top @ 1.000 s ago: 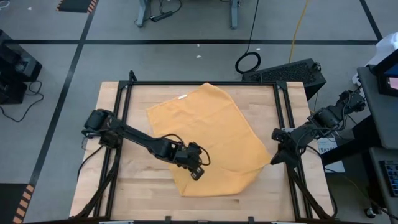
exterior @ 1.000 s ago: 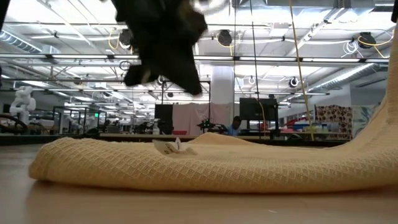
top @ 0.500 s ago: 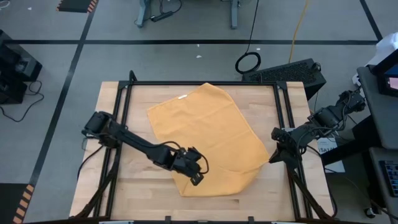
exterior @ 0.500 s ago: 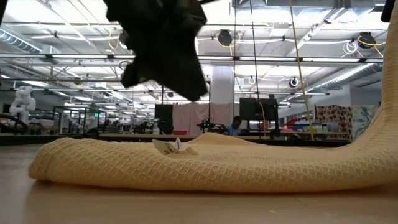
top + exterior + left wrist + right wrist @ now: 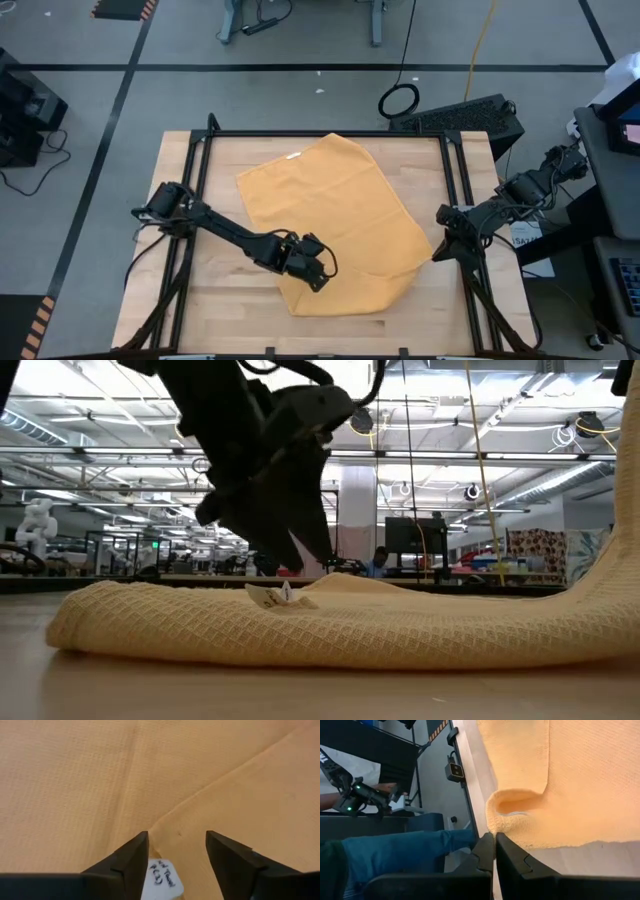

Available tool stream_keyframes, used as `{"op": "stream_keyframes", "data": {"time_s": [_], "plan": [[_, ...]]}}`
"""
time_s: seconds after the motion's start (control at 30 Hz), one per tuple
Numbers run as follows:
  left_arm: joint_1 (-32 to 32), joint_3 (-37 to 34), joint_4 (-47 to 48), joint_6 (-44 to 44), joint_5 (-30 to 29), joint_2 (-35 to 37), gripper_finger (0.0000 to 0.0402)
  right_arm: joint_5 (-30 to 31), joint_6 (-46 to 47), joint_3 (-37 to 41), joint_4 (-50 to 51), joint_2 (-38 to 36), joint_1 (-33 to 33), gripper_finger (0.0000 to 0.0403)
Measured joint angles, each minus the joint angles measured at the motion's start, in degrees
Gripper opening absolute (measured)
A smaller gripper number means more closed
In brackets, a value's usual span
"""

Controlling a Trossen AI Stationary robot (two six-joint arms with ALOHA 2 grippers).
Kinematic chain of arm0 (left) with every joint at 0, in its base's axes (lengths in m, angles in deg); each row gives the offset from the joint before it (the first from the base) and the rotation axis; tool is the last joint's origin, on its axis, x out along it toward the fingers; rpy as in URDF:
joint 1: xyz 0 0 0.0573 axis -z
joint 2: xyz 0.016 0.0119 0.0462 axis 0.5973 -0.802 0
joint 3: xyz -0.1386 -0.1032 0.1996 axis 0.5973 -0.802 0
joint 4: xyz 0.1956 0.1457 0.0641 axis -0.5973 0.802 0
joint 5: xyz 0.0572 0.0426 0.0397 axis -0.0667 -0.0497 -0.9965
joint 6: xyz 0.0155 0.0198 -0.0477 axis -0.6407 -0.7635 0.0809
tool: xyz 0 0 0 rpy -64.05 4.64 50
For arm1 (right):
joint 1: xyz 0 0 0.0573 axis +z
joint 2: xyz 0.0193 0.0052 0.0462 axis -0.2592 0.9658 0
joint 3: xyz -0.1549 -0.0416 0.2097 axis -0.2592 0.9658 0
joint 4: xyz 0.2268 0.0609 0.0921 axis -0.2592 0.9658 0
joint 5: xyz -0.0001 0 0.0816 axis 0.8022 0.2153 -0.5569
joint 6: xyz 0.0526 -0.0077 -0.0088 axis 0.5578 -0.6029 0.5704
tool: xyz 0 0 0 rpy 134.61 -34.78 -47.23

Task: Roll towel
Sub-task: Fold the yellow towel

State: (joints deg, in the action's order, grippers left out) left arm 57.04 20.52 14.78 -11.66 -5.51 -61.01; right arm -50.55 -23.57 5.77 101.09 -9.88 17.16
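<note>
The mustard-yellow towel [image 5: 335, 215] lies spread slantwise across the wooden table, with a small white tag [image 5: 293, 155] at its far left edge. My left gripper [image 5: 320, 277] hangs open just above the towel's near left part and touches nothing. In its wrist view the fingers [image 5: 177, 835] stand on either side of a fold edge, and a white written label [image 5: 162, 876] lies there. My right gripper [image 5: 438, 252] is shut at the towel's right corner, by the table's right rail. In the low view the cloth [image 5: 615, 560] climbs steeply there. My right gripper pinches the towel's right corner [image 5: 516, 838] between its two shut fingers, at their free ends. It comes from the table's right side, slanting down. The corner is lifted off the table and the cloth curls into a small fold [image 5: 515, 805] just beyond. The rest lies flat.
Black frame rails [image 5: 200, 200] run along the table's left, right and far sides. Bare wood [image 5: 225, 300] shows left of the towel and along the near edge. A person's leg in jeans [image 5: 395, 855] is beside the table's near side. A black case [image 5: 460, 115] sits off the far right corner.
My left gripper has sunk toward the towel's near left part, tipped further down, and opened its fingers. The towel and my right gripper have kept still.
</note>
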Motion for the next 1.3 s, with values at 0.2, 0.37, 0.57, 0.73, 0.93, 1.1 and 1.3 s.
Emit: {"op": "stream_keyframes", "data": {"time_s": [0.2,0.37,0.57,0.73,0.93,1.1,1.3], "plan": [[-1.2,0.0,-4.2,0.0,3.8,-3.4,0.0163,1.1,-0.4,0.0,0.0,0.0,0.0,0.0],[-1.5,0.0,-2.5,1.5,5.3,-4.0,0.0123,1.0,-0.3,0.0,0.0,0.0,0.0,0.0],[-1.5,0.0,0.0,4.5,3.3,-2.4,0.0098,0.9,-0.1,0.0,-0.1,0.0,0.0,0.0],[-1.2,0.0,0.0,4.7,0.7,-2.1,0.013,0.9,-0.1,0.0,-0.1,0.0,0.0,0.0],[-1.1,0.0,4.0,4.7,-1.2,-2.1,0.0195,0.8,-0.1,0.0,-0.1,0.0,0.0,0.0],[-2.0,0.0,4.8,4.4,-1.4,-3.0,0.0209,0.9,-0.5,0.0,-0.1,0.0,0.0,0.0],[-2.2,0.1,-1.0,1.4,3.2,-4.9,0.0166,0.9,-0.9,0.0,0.0,0.0,0.0,0.0]]}}
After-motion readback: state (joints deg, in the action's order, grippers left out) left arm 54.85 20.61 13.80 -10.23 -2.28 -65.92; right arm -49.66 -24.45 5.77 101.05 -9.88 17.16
